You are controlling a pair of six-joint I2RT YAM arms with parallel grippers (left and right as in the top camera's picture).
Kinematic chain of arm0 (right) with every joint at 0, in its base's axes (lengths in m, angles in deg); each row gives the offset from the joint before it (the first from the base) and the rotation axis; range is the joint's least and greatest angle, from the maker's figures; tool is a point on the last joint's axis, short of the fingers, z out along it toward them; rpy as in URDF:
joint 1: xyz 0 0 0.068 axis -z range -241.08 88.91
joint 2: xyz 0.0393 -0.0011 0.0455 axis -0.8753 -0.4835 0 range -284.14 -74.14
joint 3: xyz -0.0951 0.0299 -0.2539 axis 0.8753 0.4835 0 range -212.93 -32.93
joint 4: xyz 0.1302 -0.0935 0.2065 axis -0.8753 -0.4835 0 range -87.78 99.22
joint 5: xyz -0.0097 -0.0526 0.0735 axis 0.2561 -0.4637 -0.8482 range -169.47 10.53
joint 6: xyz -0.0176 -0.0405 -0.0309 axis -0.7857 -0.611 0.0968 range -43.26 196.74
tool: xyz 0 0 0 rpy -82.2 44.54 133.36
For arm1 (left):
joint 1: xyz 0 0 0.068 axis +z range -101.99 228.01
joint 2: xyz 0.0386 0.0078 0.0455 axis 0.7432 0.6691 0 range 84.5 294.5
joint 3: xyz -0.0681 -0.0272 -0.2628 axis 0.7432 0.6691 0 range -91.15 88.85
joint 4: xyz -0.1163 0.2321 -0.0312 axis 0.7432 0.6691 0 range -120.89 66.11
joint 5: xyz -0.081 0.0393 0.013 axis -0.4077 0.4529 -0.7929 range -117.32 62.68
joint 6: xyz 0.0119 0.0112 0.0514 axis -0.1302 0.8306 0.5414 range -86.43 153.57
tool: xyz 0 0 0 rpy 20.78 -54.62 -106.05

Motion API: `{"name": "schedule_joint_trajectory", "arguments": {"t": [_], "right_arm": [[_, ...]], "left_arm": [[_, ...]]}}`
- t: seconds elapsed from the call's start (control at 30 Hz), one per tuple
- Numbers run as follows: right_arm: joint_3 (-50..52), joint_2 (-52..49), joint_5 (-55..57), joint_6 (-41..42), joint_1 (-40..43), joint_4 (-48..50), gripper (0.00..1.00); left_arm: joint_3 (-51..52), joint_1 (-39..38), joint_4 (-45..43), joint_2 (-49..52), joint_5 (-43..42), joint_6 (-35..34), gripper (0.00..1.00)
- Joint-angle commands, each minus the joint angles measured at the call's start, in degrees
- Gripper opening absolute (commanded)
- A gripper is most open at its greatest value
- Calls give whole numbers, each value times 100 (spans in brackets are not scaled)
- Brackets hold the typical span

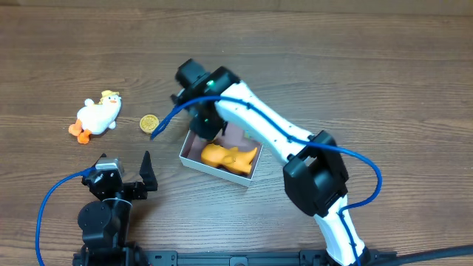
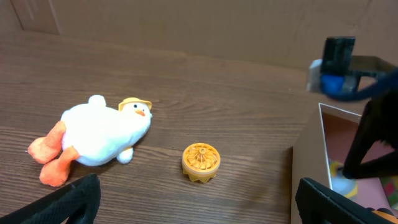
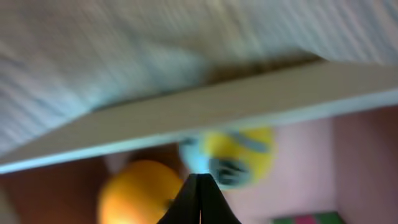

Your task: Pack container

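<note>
The container (image 1: 214, 169) is a shallow white-walled box with a pinkish inside, at the table's middle. An orange toy (image 1: 228, 157) lies in it. My right gripper (image 1: 209, 131) reaches down into the box's far left corner. In the right wrist view its fingers (image 3: 199, 183) are shut together with nothing between them, just inside the white wall (image 3: 217, 102). They are beside a blurred yellow and blue toy (image 3: 239, 149) and the orange toy (image 3: 137, 193). My left gripper (image 1: 124, 171) is open and empty, raised at the front left (image 2: 202, 208).
A white plush duck (image 1: 97, 115) with orange feet lies at the left (image 2: 99, 137). A small round yellow piece (image 1: 149, 123) sits between the duck and the box (image 2: 201, 162). The box's outer wall (image 2: 308, 168) shows at the right of the left wrist view.
</note>
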Motion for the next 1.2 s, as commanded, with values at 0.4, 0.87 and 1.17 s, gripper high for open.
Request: {"name": "schedule_joint_trajectory", "arguments": {"t": [0.4,0.87,1.17], "right_arm": [[-166,48,-562,9,-796,-94,4],[-155,48,-369,4,-887,-184,4],[-151,46,-437,7,162,20,4]], "left_arm": [[17,35,-13,-37,-2,129,100],[17,35,-11,-37,-2,129,100],[17,35,-13,-37,-2,129,100]]}}
